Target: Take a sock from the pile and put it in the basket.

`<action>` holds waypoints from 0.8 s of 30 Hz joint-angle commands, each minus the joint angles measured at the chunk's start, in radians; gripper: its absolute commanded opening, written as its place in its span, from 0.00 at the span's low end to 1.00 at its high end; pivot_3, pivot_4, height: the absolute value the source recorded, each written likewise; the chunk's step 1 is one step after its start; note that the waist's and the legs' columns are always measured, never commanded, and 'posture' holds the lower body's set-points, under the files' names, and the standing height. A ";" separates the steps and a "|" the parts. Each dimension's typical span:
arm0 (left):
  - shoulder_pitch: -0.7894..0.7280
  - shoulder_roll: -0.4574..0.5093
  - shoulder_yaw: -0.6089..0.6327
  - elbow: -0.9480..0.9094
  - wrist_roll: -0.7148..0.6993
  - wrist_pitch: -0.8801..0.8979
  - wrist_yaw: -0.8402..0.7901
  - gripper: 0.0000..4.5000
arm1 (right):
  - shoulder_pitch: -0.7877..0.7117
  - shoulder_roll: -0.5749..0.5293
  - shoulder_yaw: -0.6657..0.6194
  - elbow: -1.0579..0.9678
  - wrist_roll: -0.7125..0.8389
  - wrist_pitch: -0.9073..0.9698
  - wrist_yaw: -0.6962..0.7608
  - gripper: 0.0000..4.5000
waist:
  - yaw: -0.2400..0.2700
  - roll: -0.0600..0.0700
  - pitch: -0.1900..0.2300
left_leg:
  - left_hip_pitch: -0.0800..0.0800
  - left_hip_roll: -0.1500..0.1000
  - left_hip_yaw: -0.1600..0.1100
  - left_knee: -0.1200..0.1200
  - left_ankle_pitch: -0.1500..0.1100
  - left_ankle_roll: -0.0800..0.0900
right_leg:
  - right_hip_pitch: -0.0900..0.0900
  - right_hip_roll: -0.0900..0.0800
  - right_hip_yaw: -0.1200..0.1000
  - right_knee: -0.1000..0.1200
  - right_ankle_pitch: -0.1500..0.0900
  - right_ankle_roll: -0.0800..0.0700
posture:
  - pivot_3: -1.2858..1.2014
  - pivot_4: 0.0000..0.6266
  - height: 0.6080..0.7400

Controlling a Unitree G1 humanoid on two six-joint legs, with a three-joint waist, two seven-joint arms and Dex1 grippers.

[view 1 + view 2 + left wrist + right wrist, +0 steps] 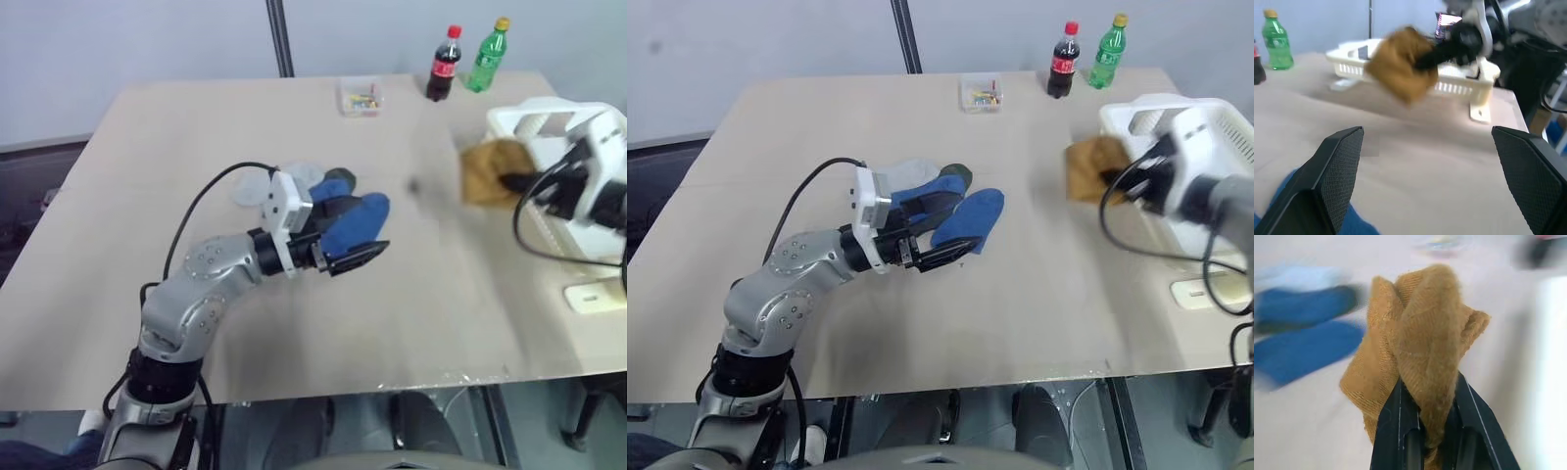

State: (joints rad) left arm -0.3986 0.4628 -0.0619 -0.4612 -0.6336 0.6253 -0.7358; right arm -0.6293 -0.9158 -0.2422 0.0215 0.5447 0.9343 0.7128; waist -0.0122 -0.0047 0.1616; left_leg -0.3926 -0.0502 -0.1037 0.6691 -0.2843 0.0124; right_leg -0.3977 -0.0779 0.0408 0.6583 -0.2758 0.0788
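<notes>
Sock: we see the mustard-yellow sock (1415,367) bunched and hanging clear of the desk, up in the air just beside the left side of the basket, not yet over its opening.
Right end effector: the right end effector (1422,428) has its two black fingers (1396,431) pinched tight on the sock's fabric — the cloth bulges out above and to both sides of them.
Basket: the white slotted basket (1239,137) stands at the right edge of the desk (196,127); its left rim sits close behind the held sock, and a small white block (595,296) lies on the desk just in front of it.
Pile: the pile (960,211) lies near the middle of the desk, well apart from the basket; we make out two blue socks (358,223), a pale grey one (257,186) and a dark green bit at the back.
Left end effector: the left end effector (355,257) hangs above the near side of the pile with its jaws spread wide and nothing between them — in its wrist view the two fingers (1337,171) frame bare desk.
Far edge: a small clear box (360,96) with coloured bits, a cola bottle (444,65) and a green bottle (488,56) stand along the back of the desk.
</notes>
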 commanded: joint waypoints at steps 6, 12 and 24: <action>-0.035 -0.051 -0.033 -0.040 0.002 -0.013 0.036 1.00 | -0.351 -0.041 0.003 0.817 -0.189 -0.190 -0.045 0.01 | -0.002 0.000 0.000 | -0.005 0.000 0.005 0.000 0.000 0.000 | -0.007 0.000 0.004 0.002 0.000 0.000 | 0.52 0.24 1.00; -0.028 -0.051 -0.046 -0.038 0.024 -0.021 0.042 1.00 | -0.429 -0.046 0.071 1.110 -0.342 -0.392 -0.057 0.38 | -0.004 0.000 0.000 | -0.005 0.000 0.009 -0.001 0.000 0.000 | -0.008 0.000 0.006 0.002 0.000 0.000 | 0.52 0.24 1.00; 0.006 -0.033 -0.042 -0.053 0.042 -0.026 0.049 1.00 | -0.342 -0.062 0.201 0.854 -0.557 -0.650 -0.102 0.58 | -0.005 0.000 0.000 | -0.005 0.000 0.010 0.001 0.000 0.000 | -0.009 0.001 0.008 0.004 0.000 0.000 | 0.52 0.24 1.00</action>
State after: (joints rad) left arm -0.3983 0.4227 -0.1195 -0.4639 -0.5919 0.6206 -0.6913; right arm -0.9916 -0.9422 -0.0270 1.0261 -0.0118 0.2896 0.5935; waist -0.0174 -0.0045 0.1620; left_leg -0.3973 -0.0497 -0.0939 0.6699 -0.2842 0.0126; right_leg -0.4070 -0.0772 0.0493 0.6622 -0.2756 0.0791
